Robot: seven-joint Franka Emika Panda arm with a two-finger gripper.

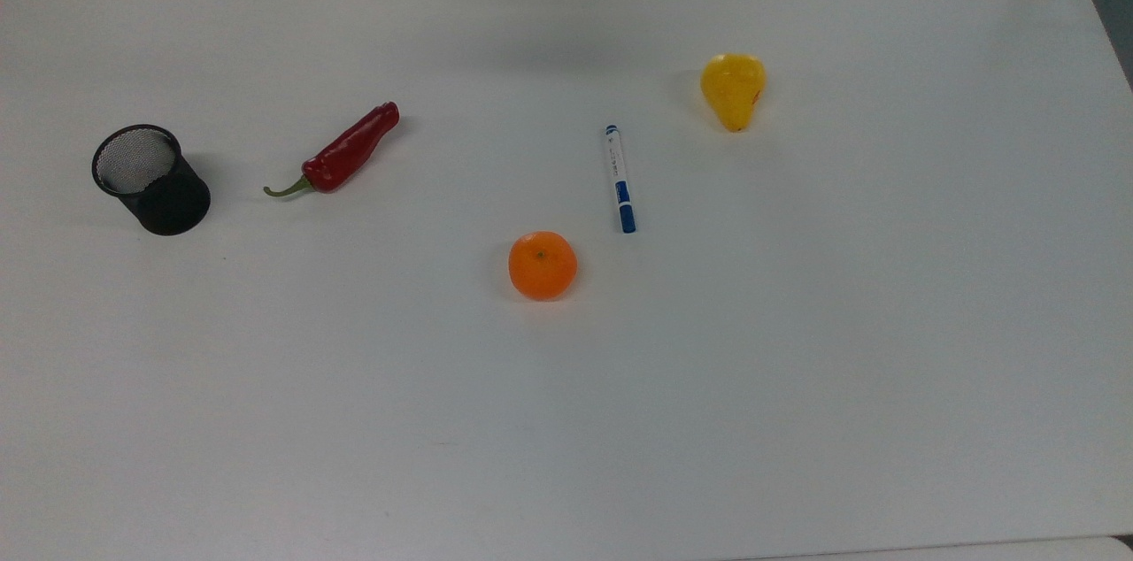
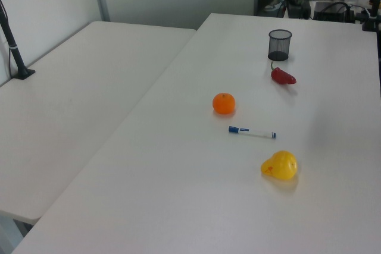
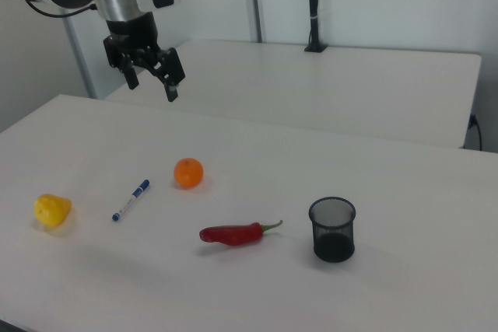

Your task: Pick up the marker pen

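Observation:
The marker pen [image 1: 620, 179] lies flat on the white table [image 1: 797, 349], a slim white barrel with a blue cap pointing toward the top view's bottom edge. It sits between the orange and the yellow pear. The left view has the marker pen [image 2: 252, 132] at mid-table, and in the right view the marker pen [image 3: 130, 200] is left of the orange. My gripper [image 3: 152, 86] hangs high above the table in the right view, up and slightly right of the pen, well apart from it. Its black fingers [image 3: 172, 88] are spread and hold nothing.
An orange [image 1: 543, 265] sits just below-left of the pen in the top view, a yellow pear [image 1: 733, 89] up-right of it. A red chili [image 1: 341, 152] and a black mesh cup [image 1: 150, 179] stand further left. A second table [image 2: 77, 99] adjoins in the left view.

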